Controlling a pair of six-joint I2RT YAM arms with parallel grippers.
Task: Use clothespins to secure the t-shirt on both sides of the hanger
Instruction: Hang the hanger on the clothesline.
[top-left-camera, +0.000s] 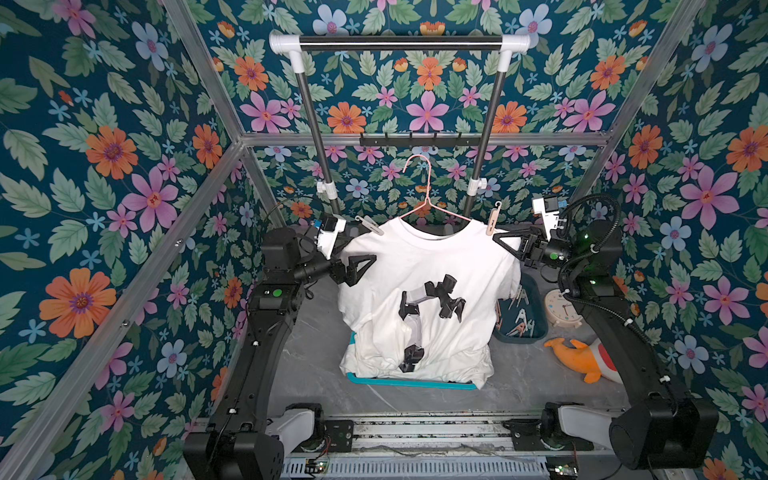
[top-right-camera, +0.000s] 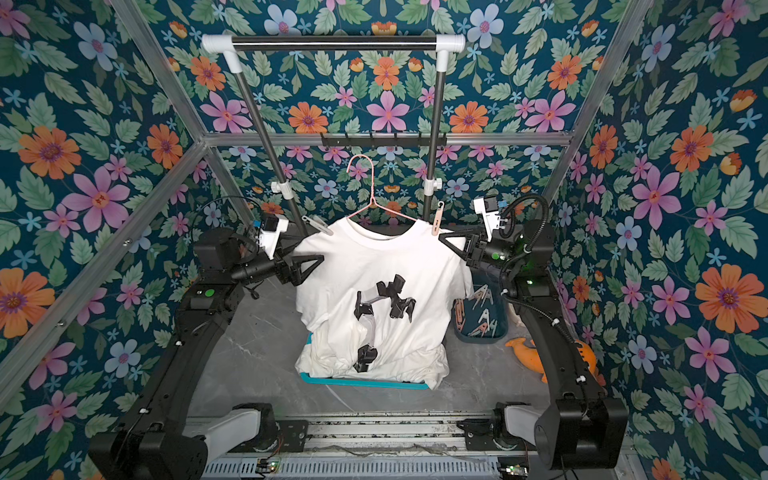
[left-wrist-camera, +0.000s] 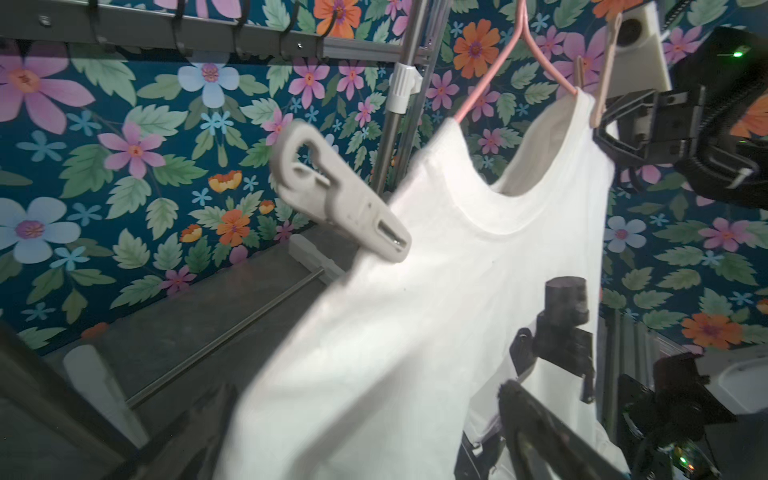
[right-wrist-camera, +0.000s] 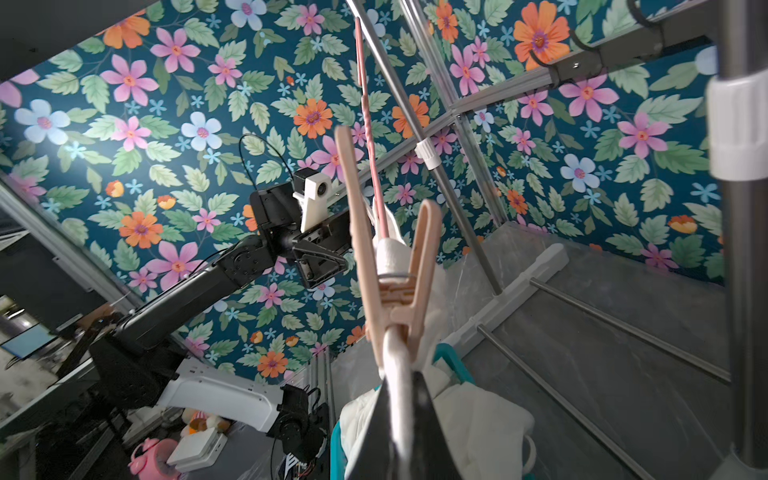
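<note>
Left claw (top-left-camera: 362, 268) is wide open. The pale grey plastic clothespin (top-left-camera: 370, 225) is clipped on the shirt shoulder just above its tips, so that side looks pinned. Right claw (top-left-camera: 496, 240) is clamped on the shoulder edge of the white printed t-shirt (top-left-camera: 415, 266), directly under the salmon-pink plastic clothespin (right-wrist-camera: 395, 266), probably steadying the pink wire hanger (top-left-camera: 424, 187). Both sides read as secured.

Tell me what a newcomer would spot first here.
The white t-shirt printed with a black robot arm hangs centre stage on a pink hanger, with a pale clothespin and a salmon clothespin at its shoulders. Loud floral wallpaper covers every wall around it.
</note>
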